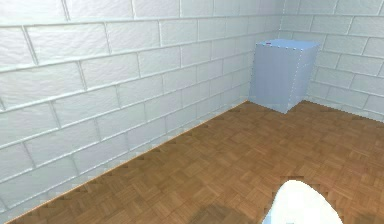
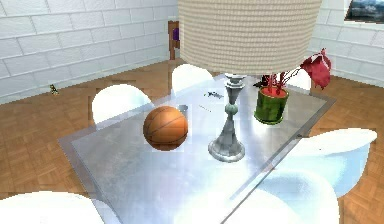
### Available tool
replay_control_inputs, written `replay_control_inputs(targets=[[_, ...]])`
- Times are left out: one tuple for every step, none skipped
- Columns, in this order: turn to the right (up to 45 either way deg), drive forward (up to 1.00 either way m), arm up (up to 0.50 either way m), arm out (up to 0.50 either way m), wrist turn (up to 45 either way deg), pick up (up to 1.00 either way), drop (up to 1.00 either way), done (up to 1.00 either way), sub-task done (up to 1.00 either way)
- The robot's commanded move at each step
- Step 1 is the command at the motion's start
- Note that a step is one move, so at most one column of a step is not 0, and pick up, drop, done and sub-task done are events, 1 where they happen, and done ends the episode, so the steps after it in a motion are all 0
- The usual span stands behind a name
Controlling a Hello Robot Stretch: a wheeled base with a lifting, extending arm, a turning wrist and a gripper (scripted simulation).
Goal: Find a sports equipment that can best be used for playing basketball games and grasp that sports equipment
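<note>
On the shiny table (image 2: 120,165) in the arm side view sits an orange basketball (image 2: 165,127). It rests on the table top, a little left of the middle, just left of a silver lamp (image 2: 227,140) with a big pale shade (image 2: 250,35). At the far right of the table stands a plant (image 2: 272,98) with red leaves in a green pot. White chairs (image 2: 118,100) stand around the table. The forward view has a white brick wall (image 1: 100,70), a brown wood floor (image 1: 200,160) and a white box (image 1: 285,72) in the far corner.

How the gripper stands I cannot tell.

The ball is round and, I think, light and bouncy. Its bumpy skin should not slip much. But it is wide, and it can roll away on the smooth table if it gets pushed. The best hold is likely across its middle, one finger on each side. The lamp is close on the right, so a bump there could knock it over.
</note>
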Motion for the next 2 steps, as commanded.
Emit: replay_control_inputs(targets=[[0.0, 0.00, 0.50, 0.00, 0.0, 0.00, 0.00, 0.00, 0.00], [0.0, 0.00, 0.38, 0.00, 0.0, 0.00, 0.00, 0.00, 0.00]])
